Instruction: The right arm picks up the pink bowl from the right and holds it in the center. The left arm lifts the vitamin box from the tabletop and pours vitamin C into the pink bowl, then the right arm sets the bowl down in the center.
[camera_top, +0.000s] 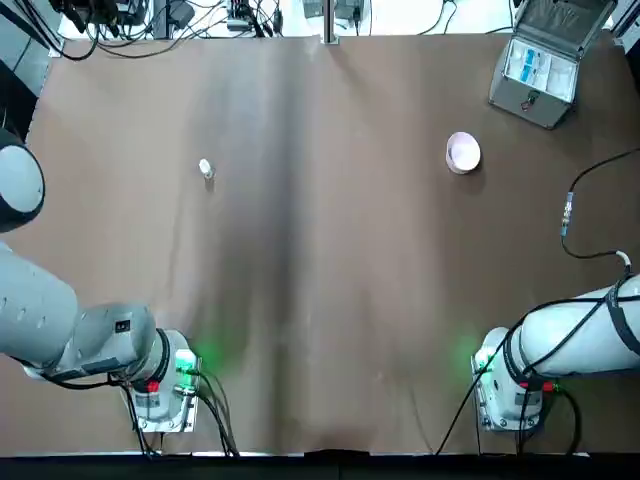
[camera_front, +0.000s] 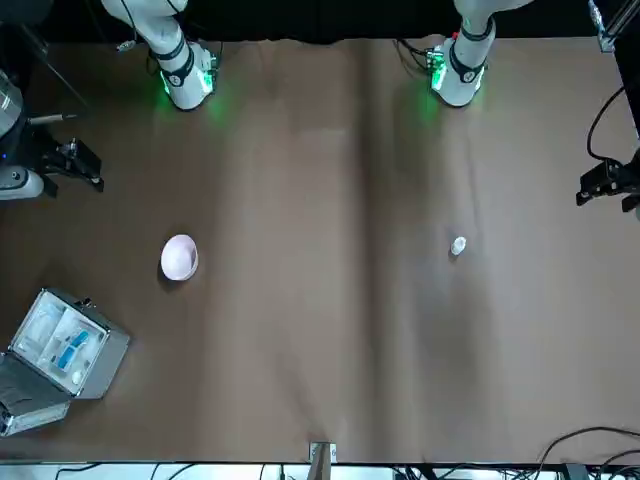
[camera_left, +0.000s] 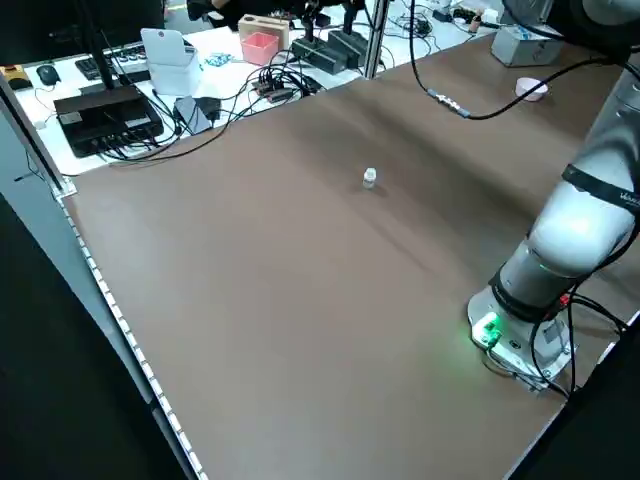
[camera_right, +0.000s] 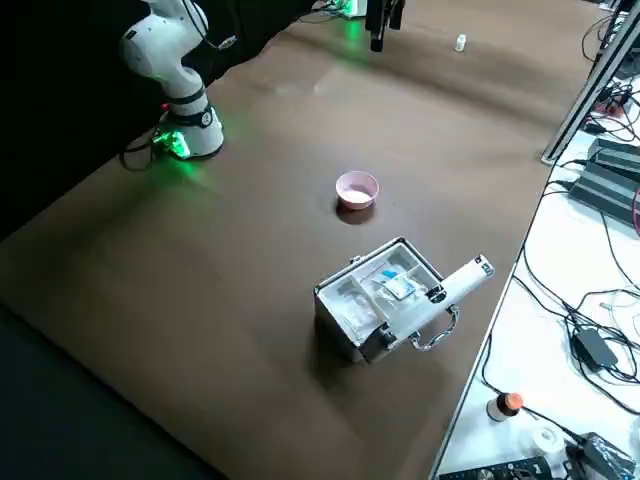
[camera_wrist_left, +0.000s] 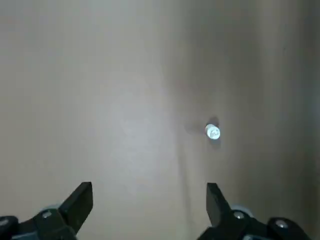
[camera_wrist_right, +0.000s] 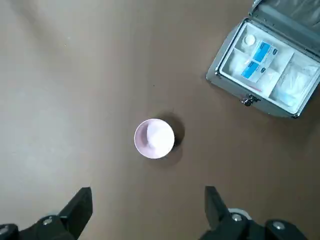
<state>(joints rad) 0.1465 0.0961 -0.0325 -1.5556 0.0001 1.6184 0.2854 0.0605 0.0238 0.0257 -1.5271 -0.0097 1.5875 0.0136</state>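
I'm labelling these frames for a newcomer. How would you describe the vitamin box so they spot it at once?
Start from the brown tabletop in the top view and look to the robot's left half, well away from the open grey case and the pink bowl on the right. The vitamin box stands there alone: a tiny white roundish container, far smaller than the bowl.

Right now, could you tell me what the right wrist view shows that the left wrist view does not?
Only the right wrist view shows the pink bowl and the open grey case, with the right gripper open above them. Only the left wrist view shows the vitamin box, beyond the open left gripper. Both share the bare brown tabletop, and neither gripper holds anything.
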